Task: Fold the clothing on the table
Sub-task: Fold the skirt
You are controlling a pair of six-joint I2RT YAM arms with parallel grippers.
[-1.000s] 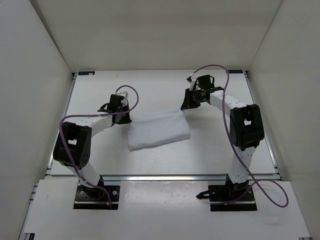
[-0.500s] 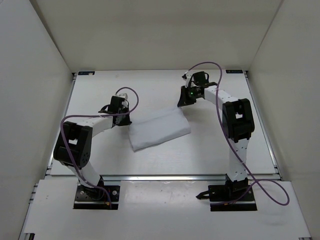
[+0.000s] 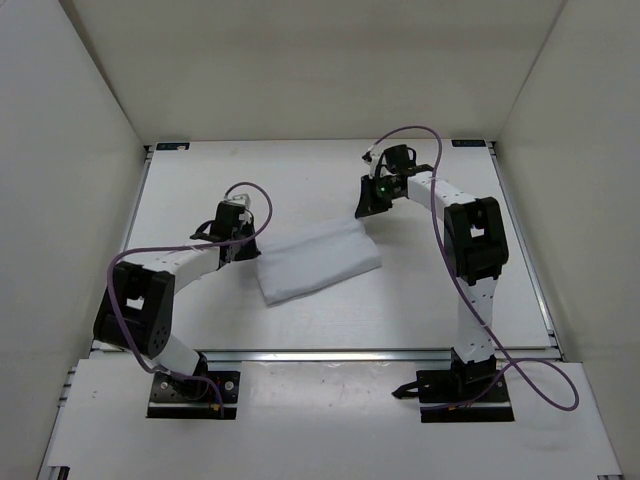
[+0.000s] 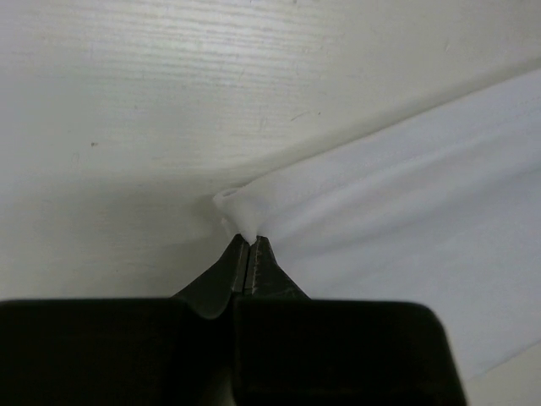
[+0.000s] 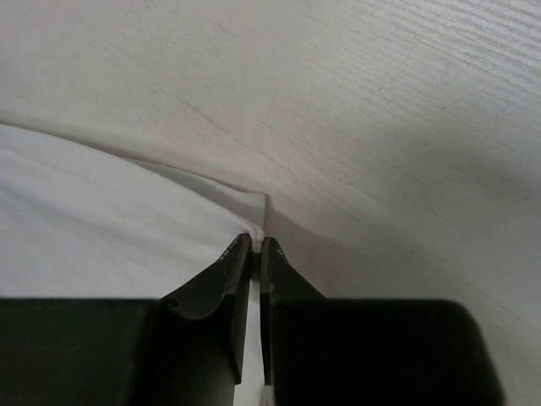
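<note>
White clothing (image 3: 318, 262) — one piece — pinched at two corners by left gripper (image 4: 246, 244) and right gripper (image 5: 256, 244).

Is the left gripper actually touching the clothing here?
Touching. The left wrist view shows the left gripper closed on a bunched corner of the clothing, with the fabric pinched right between its tips and no gap.

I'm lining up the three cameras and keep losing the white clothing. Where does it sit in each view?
Top external: the clothing lies slanted at the middle of the table.
Left wrist: it fills the right side, one corner pinched in the left gripper.
Right wrist: it fills the lower left, one corner pinched in the right gripper.
Shared landmark: the white table surface around it.
</note>
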